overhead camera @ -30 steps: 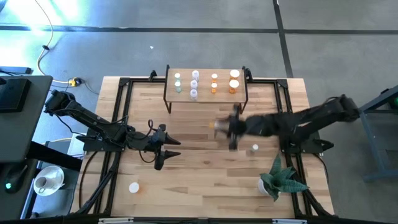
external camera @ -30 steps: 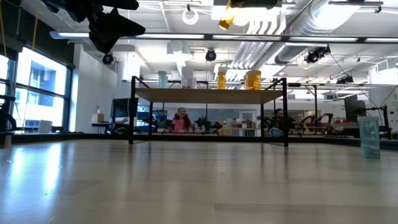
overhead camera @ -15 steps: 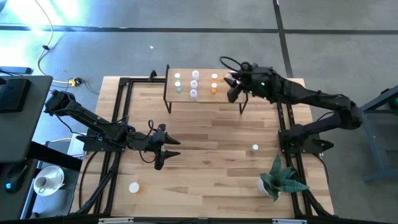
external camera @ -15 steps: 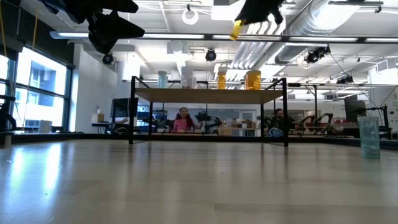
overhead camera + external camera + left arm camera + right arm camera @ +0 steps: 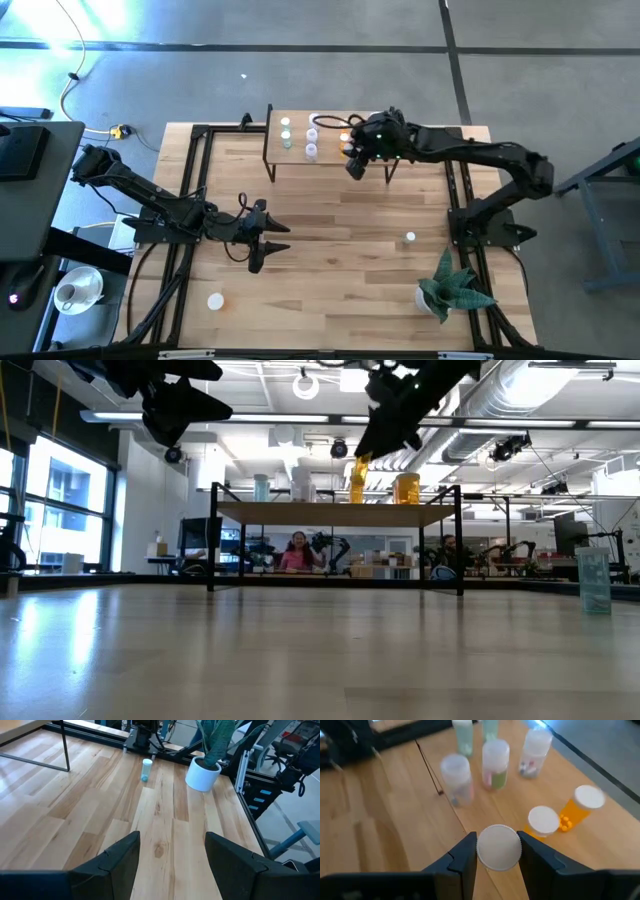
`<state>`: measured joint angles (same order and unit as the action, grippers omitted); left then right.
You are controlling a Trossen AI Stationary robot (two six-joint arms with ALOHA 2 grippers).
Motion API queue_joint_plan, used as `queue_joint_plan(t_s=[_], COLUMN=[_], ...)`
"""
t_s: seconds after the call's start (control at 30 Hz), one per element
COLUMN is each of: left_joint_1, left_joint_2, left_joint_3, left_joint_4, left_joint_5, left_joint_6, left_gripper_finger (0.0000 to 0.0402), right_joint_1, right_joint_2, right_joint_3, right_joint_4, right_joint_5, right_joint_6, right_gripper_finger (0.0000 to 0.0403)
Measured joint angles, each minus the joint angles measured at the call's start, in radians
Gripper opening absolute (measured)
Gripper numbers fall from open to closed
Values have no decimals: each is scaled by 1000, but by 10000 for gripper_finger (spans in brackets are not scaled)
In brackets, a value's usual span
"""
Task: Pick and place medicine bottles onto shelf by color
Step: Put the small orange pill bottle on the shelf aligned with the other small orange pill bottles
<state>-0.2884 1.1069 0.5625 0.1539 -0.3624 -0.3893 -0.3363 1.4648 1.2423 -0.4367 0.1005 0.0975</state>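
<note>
High view shows the right gripper (image 5: 356, 160) reaching over the front edge of the shelf (image 5: 330, 152), near its right half. Its fingers are clenched on a white-capped orange bottle (image 5: 499, 847); in the right wrist view the cap sits squarely between the two dark fingers (image 5: 465, 855), and in the low view the bottle (image 5: 358, 463) hangs from the gripper above the shelf top.

The left gripper (image 5: 262, 240) waits over the middle-left of the table (image 5: 330, 250), jaws parted and holding nothing.

On the shelf, the wrist view counts seven standing bottles: two orange bottles (image 5: 580, 810) toward the right end, just beside the held one, and five pale bottles (image 5: 495, 762), whitish or green, grouped toward the left end. With the held one, three orange bottles are in that view.

Off the shelf, one pale green bottle (image 5: 410, 238) stands near the table's right edge, close to a potted plant (image 5: 445, 290), and another bottle (image 5: 215, 300) stands near the front-left corner.
</note>
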Motion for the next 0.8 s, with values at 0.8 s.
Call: queue_joint_plan(t_s=[0.8], left_joint_1=[0], left_joint_2=[0], left_joint_3=[0], left_joint_4=[-6], left_joint_5=[0], left_joint_6=[0], left_gripper_finger=[213], right_joint_1=[7], right_joint_2=[81], right_joint_3=[141], right_joint_4=[-185], right_joint_5=[2], right_joint_6=[4], right_gripper_finger=[117])
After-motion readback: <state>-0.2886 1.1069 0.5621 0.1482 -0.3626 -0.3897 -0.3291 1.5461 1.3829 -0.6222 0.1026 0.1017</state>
